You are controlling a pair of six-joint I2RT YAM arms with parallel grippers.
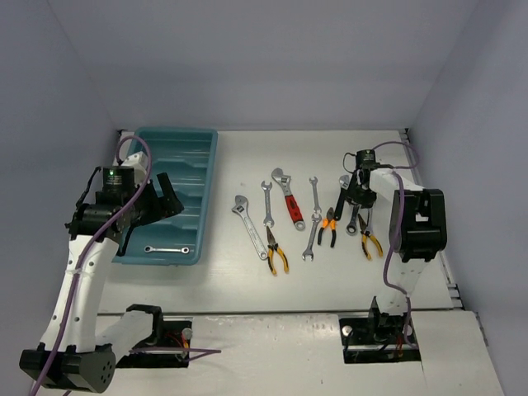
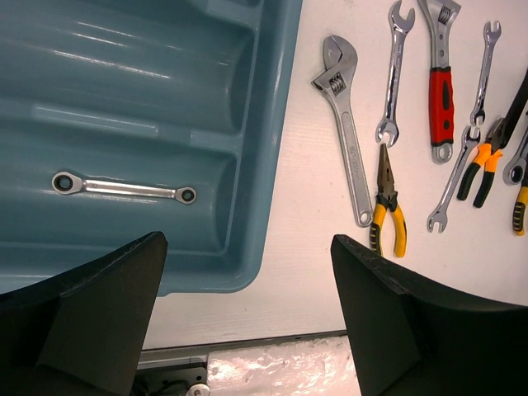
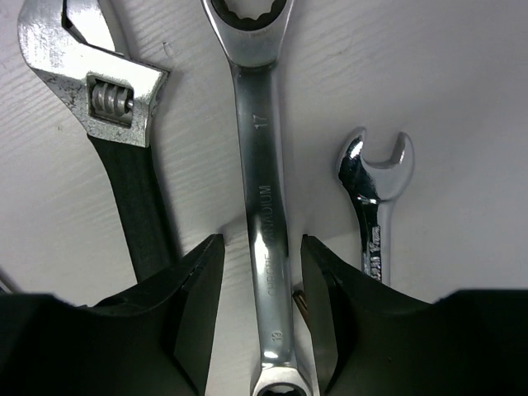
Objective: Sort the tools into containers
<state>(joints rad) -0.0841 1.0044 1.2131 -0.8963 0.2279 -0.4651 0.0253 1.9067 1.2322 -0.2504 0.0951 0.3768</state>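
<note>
Teal-blue rectangular plastic tray (image 1: 177, 140) sits on left of white worktop (image 1: 247, 289); small silver double-ring metal spanner (image 1: 166, 249) lies lengthwise in the tray's nearest compartment (image 2: 115, 219). Right of tray, apart from it: silver steel adjustable wrench (image 1: 247, 224), then slim silver combination spanner (image 1: 267, 204) with yellow-handled needle-nose pliers (image 1: 276, 252) just in front of it, then red-handled adjustable wrench (image 1: 289, 196). Further right: long slim silver spanner (image 1: 314, 196), with orange-and-black-handled pliers (image 1: 330, 227) by its near end.

A bare strip of table (image 1: 224, 239) between the tray (image 1: 208, 194) on the left and the row of tools (image 1: 292, 206) gives free passage. In the tray only the nearest compartment (image 1: 132, 248) holds a small wrench (image 1: 166, 248). Around the right gripper (image 3: 261, 247) room is tight: a black-handled adjustable wrench (image 3: 136, 206) and an open-end wrench (image 3: 375, 198) lie close outside its fingers (image 3: 194, 313).
</note>
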